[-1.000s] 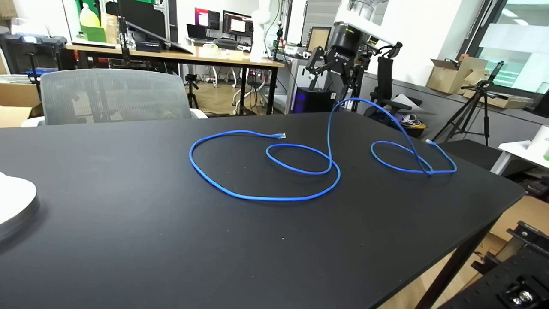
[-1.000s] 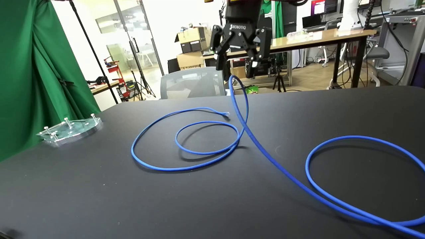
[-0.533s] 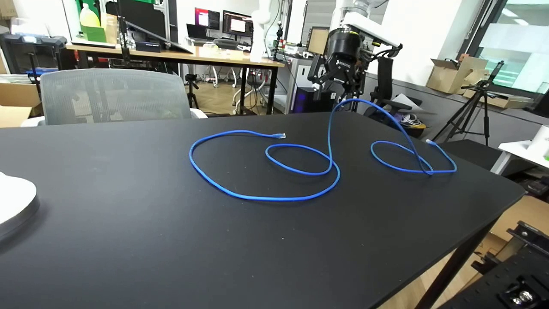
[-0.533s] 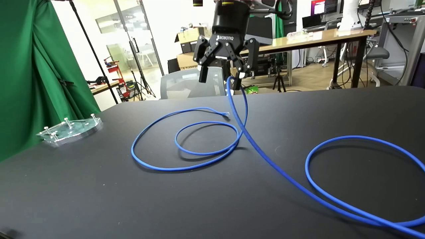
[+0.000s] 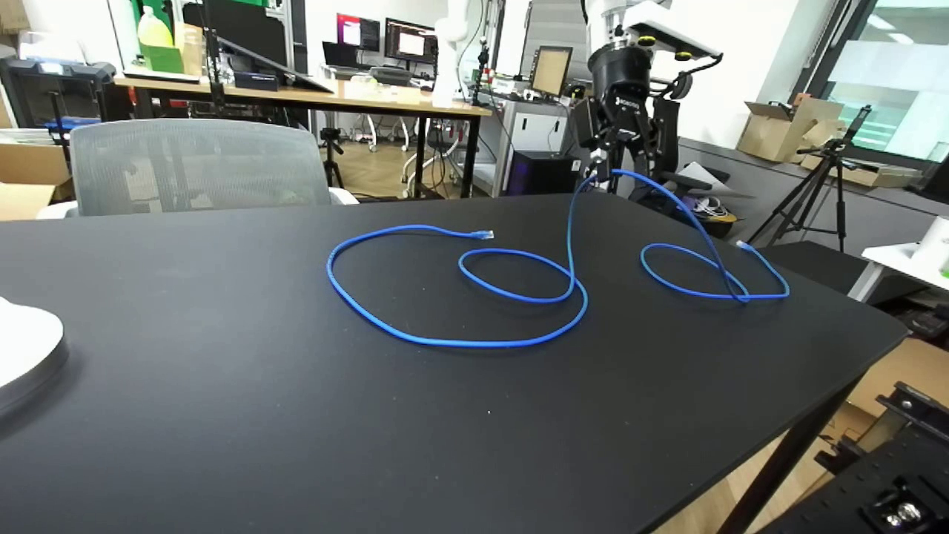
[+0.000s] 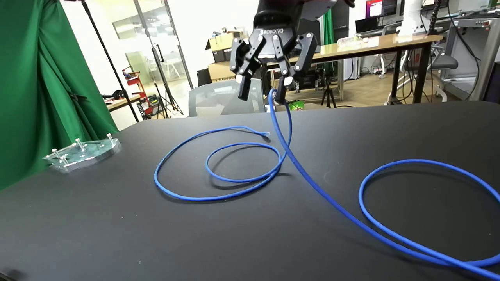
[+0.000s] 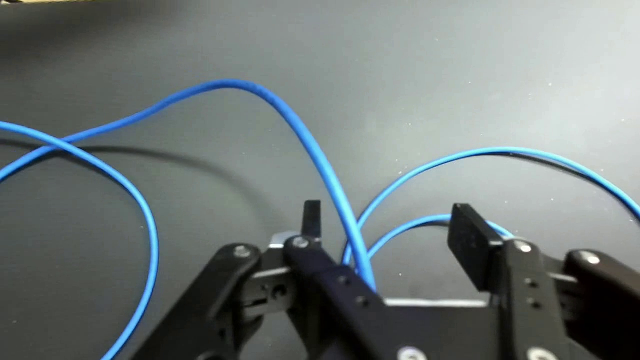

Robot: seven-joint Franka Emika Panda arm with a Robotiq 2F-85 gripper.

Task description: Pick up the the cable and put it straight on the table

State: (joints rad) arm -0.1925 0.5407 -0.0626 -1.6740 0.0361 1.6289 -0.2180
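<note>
Since the blue Ethernet cable point(image 7: 326, 171) arches off the black table point(image 6: 117, 238), seemingly between the parted jaws of the Robotiq gripper point(image 6: 261, 97), careful centring on the arch should precede closing.

Bench point(image 5: 334, 430): matte black top, pale specks, rounded corner at right. On it: blue Ethernet cable point(image 5: 474, 343), coiled in two spots, middle stretch arching off the surface between them. Larger coil well in from the right edge, crosses itself, finishes in a clear RJ45 plug point(image 5: 486, 234) on its far-edge side. Smaller coil close to the right edge; second plug point(image 5: 742, 245) just at that edge, overhang unclear. Clear plate point(image 6: 88, 153) with upright bolts point(image 6: 81, 145) by the left edge in an exterior view. Rounded white-topped slab point(image 5: 26, 348), cut by frame, in an exterior view; can't tell if same part.
</note>
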